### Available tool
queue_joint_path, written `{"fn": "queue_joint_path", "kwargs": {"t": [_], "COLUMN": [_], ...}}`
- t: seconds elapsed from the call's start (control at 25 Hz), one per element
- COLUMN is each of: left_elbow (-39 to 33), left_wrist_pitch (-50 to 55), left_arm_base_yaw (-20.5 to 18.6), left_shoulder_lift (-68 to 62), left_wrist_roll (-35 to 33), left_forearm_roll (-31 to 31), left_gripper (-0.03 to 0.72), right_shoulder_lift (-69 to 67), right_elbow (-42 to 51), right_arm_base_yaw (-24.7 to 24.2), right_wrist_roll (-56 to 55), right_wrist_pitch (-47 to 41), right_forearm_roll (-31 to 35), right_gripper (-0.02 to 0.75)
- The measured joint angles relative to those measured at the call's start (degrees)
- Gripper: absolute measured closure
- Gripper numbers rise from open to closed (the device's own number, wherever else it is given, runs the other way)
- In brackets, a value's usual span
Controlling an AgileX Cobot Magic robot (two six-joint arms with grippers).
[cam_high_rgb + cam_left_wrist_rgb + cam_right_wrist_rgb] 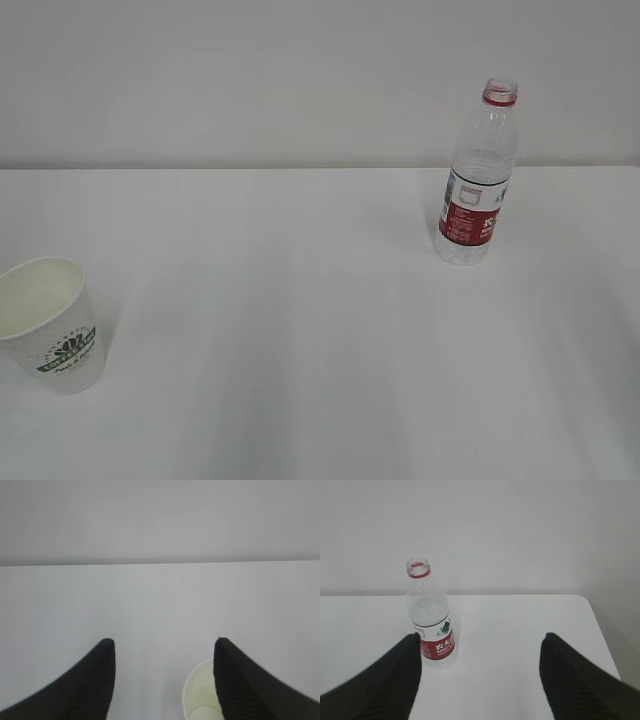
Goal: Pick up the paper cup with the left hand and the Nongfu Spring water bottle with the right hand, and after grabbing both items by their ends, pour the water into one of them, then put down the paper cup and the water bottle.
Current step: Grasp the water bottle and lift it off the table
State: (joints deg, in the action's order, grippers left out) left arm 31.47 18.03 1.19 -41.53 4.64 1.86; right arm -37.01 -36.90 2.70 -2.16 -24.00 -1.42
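The white surface carries both things, well apart. The Nongfu Spring water bottle stands upright and uncapped, ahead of the right claw and toward its left finger, untouched; that claw is spread wide and holds nothing. The paper cup sits upright just below the left claw, beside its right finger; that claw is likewise released and empty.

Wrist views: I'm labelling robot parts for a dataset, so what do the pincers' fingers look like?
Both pincers, left and right, show two matte black fingers with fine ribbing, broad at the base and tapering to rounded tips. No cables, markings or arm links appear in any view.
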Motion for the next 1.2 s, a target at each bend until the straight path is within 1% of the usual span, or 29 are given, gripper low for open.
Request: {"fn": "queue_joint_path", "kwargs": {"t": [0.16,0.28,0.6,0.72,1.0,1.12,1.2], "left_elbow": [0.00,0.00,0.00,0.00,0.00,-0.12,-1.33], "left_wrist_pitch": [-1.23,-4.09,-13.05,-15.63,-22.09,-23.94,-26.90], "left_arm_base_yaw": [0.00,0.00,0.00,0.00,0.00,0.00,0.00], "left_shoulder_lift": [-0.88,-2.67,-9.75,-10.63,-10.89,-11.89,-12.72], "left_wrist_roll": [0.00,0.00,0.00,0.00,0.00,0.00,0.00], "left_forearm_roll": [0.00,0.00,-0.12,-0.12,-0.21,-0.21,-0.21], "left_gripper": [0.237,0.237,0.237,0.237,0.237,0.237,0.237], "right_shoulder_lift": [-1.42,-2.99,-9.53,-11.78,-16.03,-17.82,-18.82], "right_elbow": [-0.60,-0.65,-0.65,-0.65,-0.65,-0.65,-0.65], "right_arm_base_yaw": [0.00,0.00,0.00,0.00,0.00,0.00,0.00], "right_wrist_roll": [0.00,0.00,-0.09,-0.09,-0.09,-0.09,-0.09], "right_wrist_pitch": [0.66,2.07,9.92,13.96,26.92,30.64,31.61], "right_forearm_roll": [0.00,0.00,0.74,0.74,0.78,0.21,-0.17], "right_gripper": [0.182,0.182,0.183,0.183,0.183,0.183,0.183]}}
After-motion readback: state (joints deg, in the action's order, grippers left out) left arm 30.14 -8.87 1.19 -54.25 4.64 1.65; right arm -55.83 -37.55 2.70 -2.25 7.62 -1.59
